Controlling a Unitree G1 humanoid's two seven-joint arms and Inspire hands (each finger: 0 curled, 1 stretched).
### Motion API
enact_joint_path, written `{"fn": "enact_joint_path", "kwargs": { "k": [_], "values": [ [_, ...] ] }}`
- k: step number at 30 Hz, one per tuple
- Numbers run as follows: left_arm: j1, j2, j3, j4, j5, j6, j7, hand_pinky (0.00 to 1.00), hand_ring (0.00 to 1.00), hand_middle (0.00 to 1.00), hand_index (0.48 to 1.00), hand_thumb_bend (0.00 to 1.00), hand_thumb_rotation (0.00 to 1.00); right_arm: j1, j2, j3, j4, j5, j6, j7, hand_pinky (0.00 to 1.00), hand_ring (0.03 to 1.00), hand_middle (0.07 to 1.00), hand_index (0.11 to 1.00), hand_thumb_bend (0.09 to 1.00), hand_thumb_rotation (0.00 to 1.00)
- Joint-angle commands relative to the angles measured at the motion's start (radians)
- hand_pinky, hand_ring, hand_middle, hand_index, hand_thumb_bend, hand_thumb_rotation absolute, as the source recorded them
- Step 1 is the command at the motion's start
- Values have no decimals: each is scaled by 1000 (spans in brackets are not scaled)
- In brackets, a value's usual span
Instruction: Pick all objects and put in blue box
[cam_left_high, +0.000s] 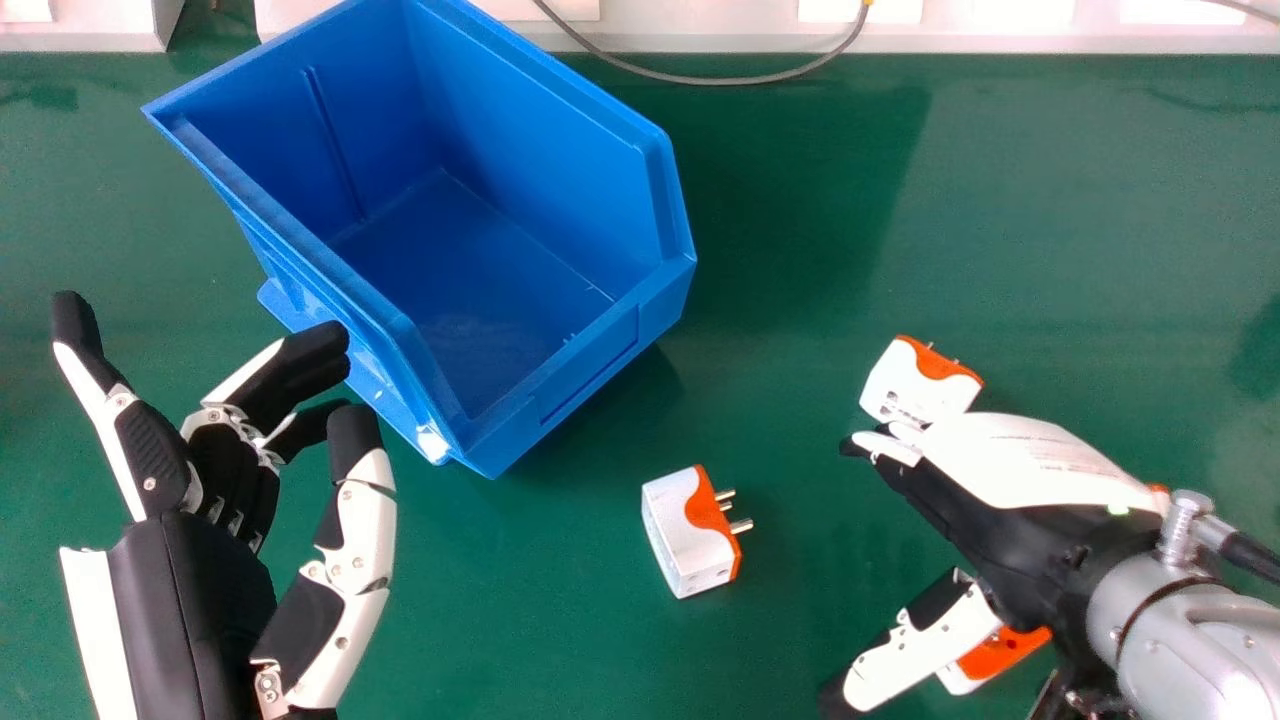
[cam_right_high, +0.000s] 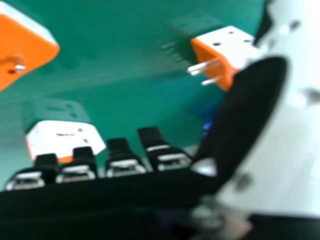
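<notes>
- one white and orange plug adapter (cam_left_high: 682, 545) lies on the green surface (cam_left_high: 800, 300), between the robot's two hands, its metal prongs pointing over toward the right hand's side.
- another adapter (cam_left_high: 910, 385) sits just past the fingers of the right hand, and a third adapter (cam_left_high: 1000, 655) is partly hidden beneath that same hand, near its thumb.
- the right hand (cam_left_high: 1020, 540) is over there above the surface, open, fingers fairly straight and the thumb spread well away from them.
- the left hand (cam_left_high: 190, 600) is nearly closed, on the near side of the box, fingers loosely bent and standing apart.
- the blue box (cam_left_high: 540, 110) stands on the surface beyond the left hand, set at an angle, its open top showing the inside.
- farther back, a grey cable (cam_left_high: 700, 81) loops down over the surface's far edge.
</notes>
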Motion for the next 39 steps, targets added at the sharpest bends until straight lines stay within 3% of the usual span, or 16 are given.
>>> {"fn": "enact_joint_path", "kwargs": {
  "k": [1, 4, 6, 11, 18, 26, 32, 33, 34, 35, 36, 39],
  "values": [
    [13, -38, -22, -30, 13, -8, 3, 655, 713, 707, 723, 286, 0, -6, -5, -20, -20, -8, 5, 4, 1000, 1000, 985, 936, 1000, 422],
    [15, -38, -23, -36, 12, -4, 1, 655, 715, 708, 724, 285, 0, 17, -12, -22, -15, -18, 4, 3, 937, 996, 984, 935, 1000, 400],
    [17, -37, -27, -41, 2, 0, -1, 658, 718, 709, 724, 284, 0, 38, -14, -20, -7, -25, 2, -1, 857, 987, 983, 935, 999, 388],
    [17, -37, -24, -47, 8, 5, -1, 657, 713, 706, 723, 281, 0, 104, -26, -16, 25, -24, -21, -49, 728, 963, 973, 931, 933, 316],
    [6, -27, -17, -48, -13, 10, -15, 656, 714, 705, 725, 282, 0, 155, -72, -28, 62, -16, -53, -86, 715, 960, 970, 935, 920, 309],
    [-7, -26, -8, -56, -22, 25, -30, 661, 716, 707, 722, 285, 0, 163, -99, -34, 104, -2, -87, -173, 706, 948, 964, 907, 936, 296],
    [-9, -28, -7, -61, -23, 32, -34, 664, 718, 707, 721, 288, 0, 172, -82, -41, 166, 20, -121, -366, 531, 745, 824, 762, 751, 44],
    [-9, -28, -7, -62, -23, 33, -34, 664, 718, 707, 721, 288, 0, 174, -81, -46, 179, 38, -133, -412, 488, 716, 803, 731, 679, 22],
    [-9, -29, -7, -63, -22, 33, -34, 664, 717, 707, 721, 288, 0, 176, -78, -52, 193, 64, -148, -461, 448, 626, 751, 645, 615, 14],
    [-9, -29, -7, -64, -21, 33, -33, 663, 716, 707, 720, 287, 0, 177, -74, -58, 204, 89, -159, -502, 386, 526, 644, 584, 562, 7],
    [-10, -29, -7, -64, -20, 32, -33, 662, 715, 706, 720, 286, 0, 177, -71, -62, 214, 112, -165, -533, 329, 458, 559, 562, 536, 3],
    [-9, -29, -7, -64, -19, 32, -32, 661, 714, 706, 719, 282, 0, 179, -73, -75, 239, 185, -201, -618, 253, 387, 479, 541, 513, 0]
  ]
}}
